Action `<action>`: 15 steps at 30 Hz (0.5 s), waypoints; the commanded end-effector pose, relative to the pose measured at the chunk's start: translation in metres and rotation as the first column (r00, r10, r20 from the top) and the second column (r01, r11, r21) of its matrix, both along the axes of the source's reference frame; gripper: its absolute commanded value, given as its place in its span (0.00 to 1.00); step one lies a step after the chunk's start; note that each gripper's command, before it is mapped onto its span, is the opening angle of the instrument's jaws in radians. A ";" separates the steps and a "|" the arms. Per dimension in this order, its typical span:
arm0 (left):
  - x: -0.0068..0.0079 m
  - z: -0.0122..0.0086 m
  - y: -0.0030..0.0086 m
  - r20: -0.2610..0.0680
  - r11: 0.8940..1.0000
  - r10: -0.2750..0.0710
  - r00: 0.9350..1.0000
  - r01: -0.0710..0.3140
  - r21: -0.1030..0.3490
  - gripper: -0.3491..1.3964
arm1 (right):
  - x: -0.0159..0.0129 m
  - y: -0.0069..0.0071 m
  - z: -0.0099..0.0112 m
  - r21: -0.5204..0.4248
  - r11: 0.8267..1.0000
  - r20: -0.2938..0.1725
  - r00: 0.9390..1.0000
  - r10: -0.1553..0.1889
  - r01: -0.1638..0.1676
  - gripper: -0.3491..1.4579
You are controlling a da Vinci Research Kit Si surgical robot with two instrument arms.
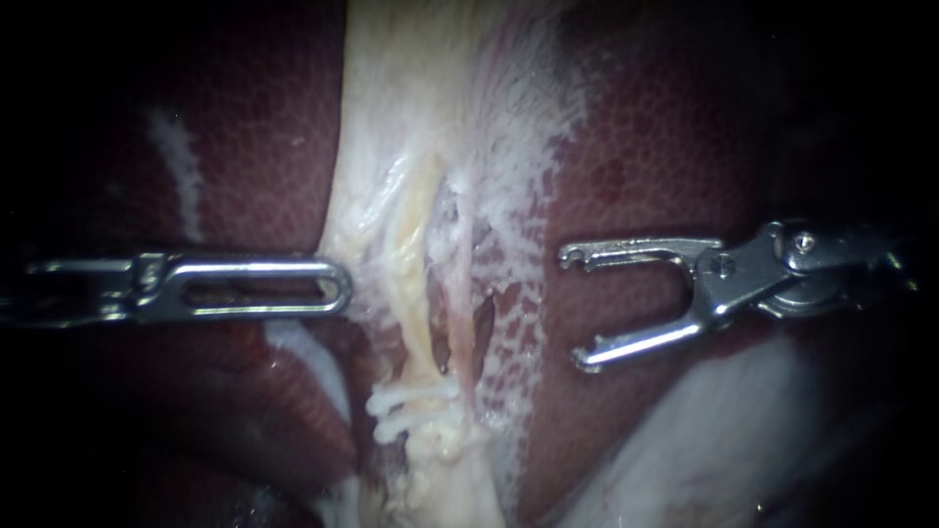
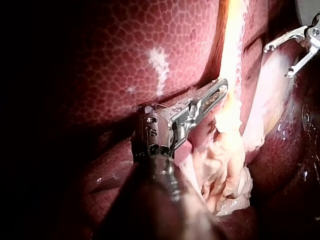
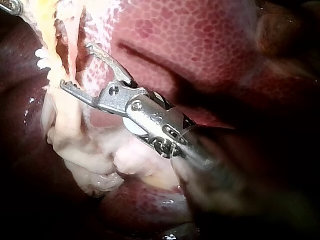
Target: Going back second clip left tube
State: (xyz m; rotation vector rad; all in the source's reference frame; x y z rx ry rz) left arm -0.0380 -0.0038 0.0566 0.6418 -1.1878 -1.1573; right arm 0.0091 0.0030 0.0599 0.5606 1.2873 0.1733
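Note:
Two pale tubes run down the middle between lobes of the liver: a yellowish left tube and a pinkish right tube. Two white clips cross the left tube low down, also seen as white clips in the right wrist view. My right instrument stands to the right of the tubes, its jaws wide open and empty, apart from the tissue; the same jaws point at the tubes. My left instrument has its slotted jaws shut, the tip gripping the pale tissue's left edge.
Frayed white membrane covers the liver right of the tubes. A pale smooth mass lies at the lower right. Ragged pale tissue bunches beside my left instrument's shaft. My right instrument shows far off in the left wrist view.

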 end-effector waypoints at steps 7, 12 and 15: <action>-0.0015 0.0012 -0.0006 -0.001 1.000 0.012 1.000 -0.012 0.006 0.00 | -0.0002 0.0000 0.0000 0.000 1.000 0.000 1.000 0.000 0.000 0.52; -0.0020 0.0014 -0.0006 0.002 1.000 0.015 1.000 -0.015 0.006 0.00 | -0.0004 -0.0001 -0.0001 0.000 1.000 0.000 1.000 0.000 0.000 0.52; -0.0022 0.0014 -0.0007 0.001 1.000 0.014 1.000 -0.014 0.005 0.00 | -0.0005 -0.0001 -0.0001 0.000 1.000 0.000 1.000 0.000 0.000 0.52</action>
